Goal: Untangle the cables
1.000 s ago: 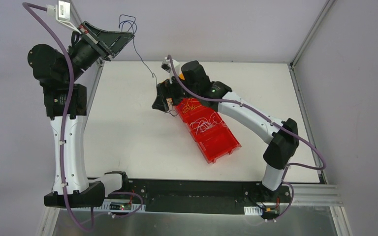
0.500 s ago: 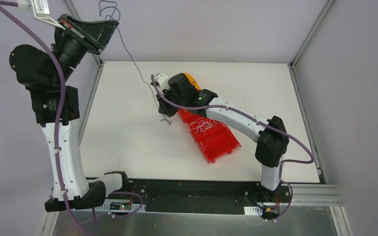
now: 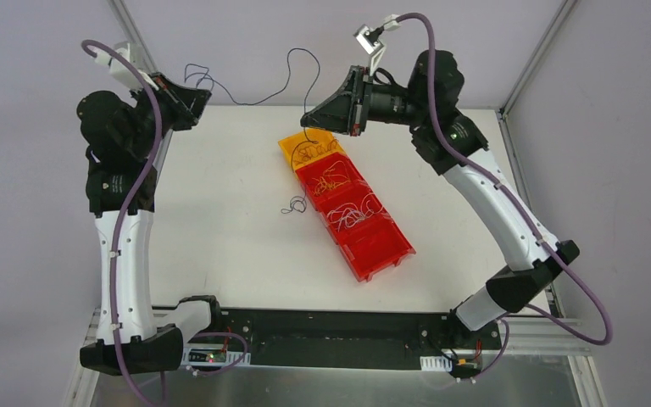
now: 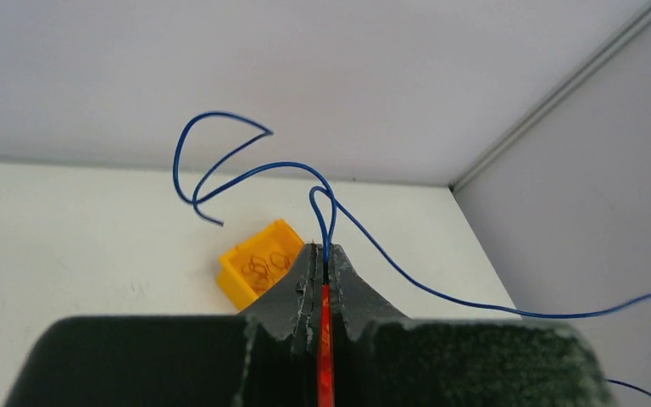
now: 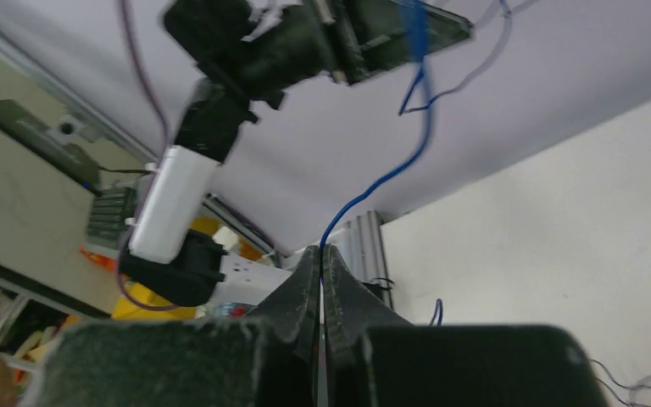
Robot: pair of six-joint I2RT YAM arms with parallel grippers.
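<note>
A dark blue cable (image 3: 254, 103) hangs slack in the air between my two grippers, above the back of the table. My left gripper (image 3: 202, 93) is shut on one end of it; in the left wrist view the blue cable (image 4: 331, 216) loops out of the closed tips of that gripper (image 4: 325, 253). My right gripper (image 3: 307, 119) is shut on it partway along, and the blue cable (image 5: 381, 178) runs from its tips (image 5: 321, 252) up toward the left arm. More cables lie coiled in the orange bin (image 3: 309, 150) and the red bins (image 3: 356, 222). A small dark cable (image 3: 293, 203) curls on the table beside them.
The row of bins runs diagonally from the table's middle toward the front right. The orange bin (image 4: 257, 270) shows in the left wrist view with orange coils inside. A metal frame post (image 3: 530, 59) stands at the back right corner.
The right gripper closed on the blue cable and rose from beside the bins to high at the back right. The left arm moved lower. The cable now spans both grippers.
</note>
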